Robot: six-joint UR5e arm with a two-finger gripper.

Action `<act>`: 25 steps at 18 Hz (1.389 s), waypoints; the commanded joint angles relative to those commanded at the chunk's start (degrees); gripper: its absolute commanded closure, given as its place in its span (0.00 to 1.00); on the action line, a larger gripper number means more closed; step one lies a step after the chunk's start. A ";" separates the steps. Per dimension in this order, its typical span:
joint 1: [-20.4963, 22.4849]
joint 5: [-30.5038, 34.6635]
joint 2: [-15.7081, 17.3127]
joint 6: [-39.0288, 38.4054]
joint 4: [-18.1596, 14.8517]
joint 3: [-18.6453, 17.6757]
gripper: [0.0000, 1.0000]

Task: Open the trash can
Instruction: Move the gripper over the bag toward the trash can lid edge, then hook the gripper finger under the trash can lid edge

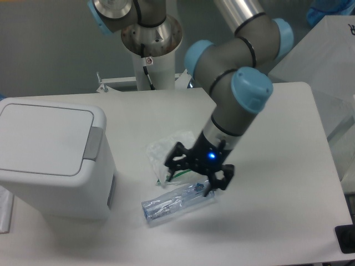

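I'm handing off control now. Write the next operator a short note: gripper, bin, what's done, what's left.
Gripper: open, empty, above the plastic bag and bottle at mid-table, touching neither as far as the view shows.
Trash can: at the table's left edge, lid flat and closed; grey button strip on its side facing the gripper.
Done: nothing on the bin.
Left: bring the gripper to the button strip, press it, confirm the lid lifts.
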 joint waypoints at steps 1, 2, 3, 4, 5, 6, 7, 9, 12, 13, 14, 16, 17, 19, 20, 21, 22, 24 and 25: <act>-0.52 -0.96 0.71 -0.53 0.09 -0.53 0.00; -0.70 -2.45 1.15 -0.62 0.00 -0.79 0.00; -0.79 -4.38 1.85 -0.71 0.00 -1.06 0.00; -0.79 -6.05 2.46 -1.15 0.00 -1.23 0.00; -0.88 -7.03 3.08 -2.19 0.00 -1.15 0.00; -0.88 -7.30 3.35 -3.25 0.09 -1.15 0.00; -0.88 -7.39 3.70 -3.69 0.09 -1.15 0.00; -1.06 -8.18 4.66 -3.88 0.09 -1.41 0.00; -2.28 -8.80 5.72 -5.19 0.09 -1.94 0.00; -2.98 -8.80 5.90 -5.63 0.09 -1.94 0.00; -3.77 -8.80 6.07 -5.72 0.09 -2.03 0.00; -4.31 -8.71 6.42 -5.72 0.17 -2.90 0.00; -4.66 -8.71 6.43 -5.72 0.35 -3.17 0.00; -5.45 -8.71 6.42 -5.72 1.66 -3.87 0.00; -5.45 -8.71 6.43 -5.72 2.28 -4.13 0.00; -5.54 -8.62 6.43 -5.72 2.63 -4.31 0.00; -5.45 -8.62 6.43 -5.63 2.90 -4.49 0.00; -5.45 -8.53 6.34 -5.63 3.43 -4.40 0.00; -5.45 -8.45 6.34 -5.46 3.51 -4.40 0.00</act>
